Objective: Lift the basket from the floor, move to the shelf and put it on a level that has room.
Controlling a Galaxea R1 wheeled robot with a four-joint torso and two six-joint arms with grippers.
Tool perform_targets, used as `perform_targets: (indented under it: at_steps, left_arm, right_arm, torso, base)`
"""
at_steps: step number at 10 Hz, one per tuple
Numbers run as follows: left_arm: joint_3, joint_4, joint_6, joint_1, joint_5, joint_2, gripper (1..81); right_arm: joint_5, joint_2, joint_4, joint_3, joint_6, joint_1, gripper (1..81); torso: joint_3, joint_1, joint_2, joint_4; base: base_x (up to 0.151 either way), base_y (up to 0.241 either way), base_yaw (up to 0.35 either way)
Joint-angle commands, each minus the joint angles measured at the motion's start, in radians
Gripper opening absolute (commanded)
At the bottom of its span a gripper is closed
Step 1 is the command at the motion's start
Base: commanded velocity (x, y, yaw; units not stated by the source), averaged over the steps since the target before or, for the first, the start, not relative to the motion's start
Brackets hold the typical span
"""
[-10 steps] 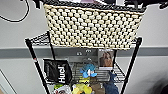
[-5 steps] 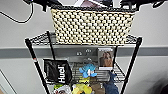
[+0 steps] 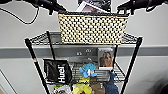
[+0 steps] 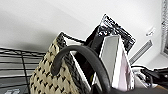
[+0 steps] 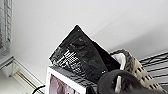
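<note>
The basket (image 3: 92, 28) sat on the top level (image 3: 130, 39) of the shelf (image 3: 34, 60), roughly midway between its side edges, with a dark pouch (image 5: 80, 60) and a white box (image 4: 115, 62) standing up out of it. The left gripper (image 3: 53, 7) was at the basket's left end and the right gripper (image 3: 125, 8) at its right end, both at rim height. Each was gripping a handle (image 4: 82, 60), though how far either was open could not be told; the fingers seemed hidden. On the tier below stood a blue plush toy (image 3: 87, 70) and a black bag (image 3: 58, 71).
</note>
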Motion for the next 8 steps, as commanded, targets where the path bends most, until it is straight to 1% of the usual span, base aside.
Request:
perform_targets:
  at_steps: [1, 3, 4, 6, 8]
  left_arm:
    - [-0.125, 0.071, 0.014, -0.153, -0.040, 0.070, 1.0]
    - [-0.182, 0.080, 0.031, -0.150, -0.040, 0.105, 1.0]
    - [-0.200, 0.085, 0.032, -0.142, -0.040, 0.120, 1.0]
    - [-0.249, 0.129, 0.032, -0.103, -0.040, 0.146, 1.0]
    - [-0.272, 0.162, 0.032, -0.066, -0.040, 0.148, 1.0]
  right_arm:
    - [0.001, 0.091, -0.016, -0.160, -0.113, 0.158, 1.0]
    - [-0.003, 0.114, -0.019, -0.182, -0.204, 0.139, 1.0]
    - [-0.002, 0.127, -0.019, -0.222, -0.207, 0.124, 1.0]
    - [-0.005, 0.166, -0.017, -0.329, -0.215, 0.090, 1.0]
    - [-0.003, 0.174, -0.017, -0.390, -0.224, 0.046, 1.0]
  torso:
    - [0.000, 0.000, 0.000, 0.000]
    - [-0.001, 0.000, 0.000, 0.000]
    - [-0.001, 0.001, 0.000, 0.000]
    - [-0.001, 0.001, 0.000, 0.000]
    - [-0.002, 0.001, 0.000, 0.000]
  base:
    - [0.000, 0.000, 0.000]
    - [0.000, 0.000, 0.000]
    - [0.000, 0.000, 0.000]
    - [0.000, 0.000, 0.000]
    - [0.000, 0.000, 0.000]
